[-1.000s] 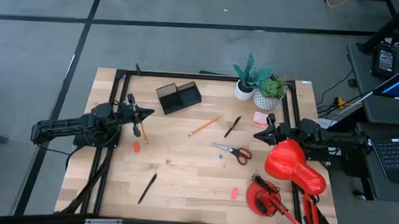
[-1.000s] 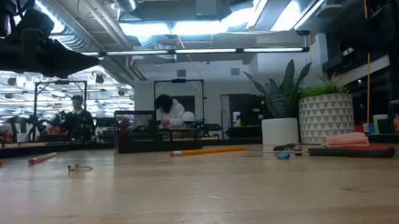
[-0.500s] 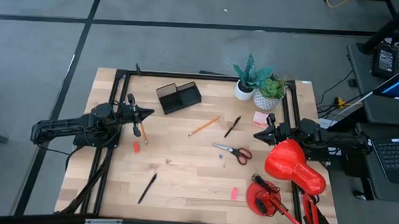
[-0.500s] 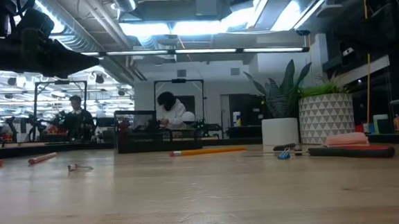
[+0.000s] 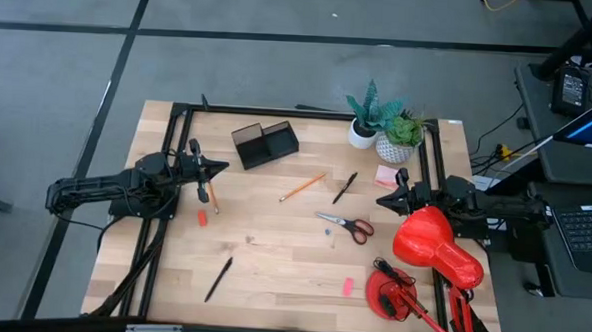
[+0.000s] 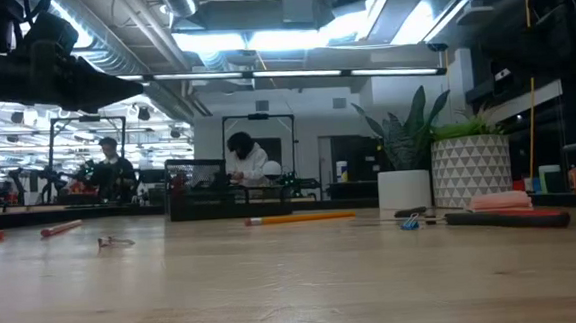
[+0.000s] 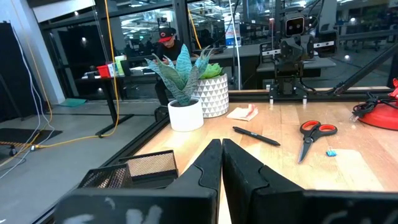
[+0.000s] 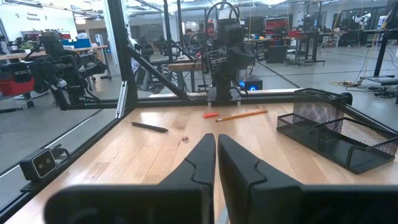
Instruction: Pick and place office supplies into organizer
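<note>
The dark mesh organizer (image 5: 265, 143) stands on the table near its far edge, left of the middle. Lying flat on the wood are red-handled scissors (image 5: 345, 225), an orange pencil (image 5: 302, 186), a black pen (image 5: 344, 187), a second black pen (image 5: 218, 279), a pink sticky-note pad (image 5: 386, 176) and two small red erasers (image 5: 202, 218) (image 5: 348, 285). My left gripper (image 5: 221, 167) is shut and held level at the table's left side, with nothing between its fingers. My right gripper (image 5: 382, 201) is shut and level at the right side, also holding nothing.
Two potted plants (image 5: 368, 114) (image 5: 402, 139) stand at the far right. A red desk lamp (image 5: 432, 252) fills the near right corner, close to my right arm. A short pencil-like stick (image 5: 213, 194) lies just below my left gripper. Bare wood lies in the table's middle and near side.
</note>
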`<state>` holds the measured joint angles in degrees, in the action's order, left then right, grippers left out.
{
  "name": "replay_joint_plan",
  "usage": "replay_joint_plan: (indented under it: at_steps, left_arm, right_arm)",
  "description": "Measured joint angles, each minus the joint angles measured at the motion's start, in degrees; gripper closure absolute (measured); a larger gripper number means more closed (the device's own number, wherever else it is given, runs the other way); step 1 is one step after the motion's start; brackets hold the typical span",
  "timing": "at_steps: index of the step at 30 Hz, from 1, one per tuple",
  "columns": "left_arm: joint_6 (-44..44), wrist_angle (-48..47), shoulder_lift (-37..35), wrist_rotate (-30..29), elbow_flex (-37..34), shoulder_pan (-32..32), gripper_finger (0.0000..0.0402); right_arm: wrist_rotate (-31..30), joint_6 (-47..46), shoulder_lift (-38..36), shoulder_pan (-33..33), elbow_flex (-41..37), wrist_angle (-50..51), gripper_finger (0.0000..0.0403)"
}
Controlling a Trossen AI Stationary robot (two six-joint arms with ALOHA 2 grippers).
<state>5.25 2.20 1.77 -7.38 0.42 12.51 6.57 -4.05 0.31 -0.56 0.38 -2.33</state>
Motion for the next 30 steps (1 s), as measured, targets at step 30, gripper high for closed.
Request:
replay_joint_plan:
  at_steps: [30]
  left_arm:
    - [0.0, 0.0, 0.0, 0.0, 0.0, 0.0, 0.0395]
  right_arm:
    - [0.0, 0.0, 0.0, 0.0, 0.0, 0.0, 0.0379]
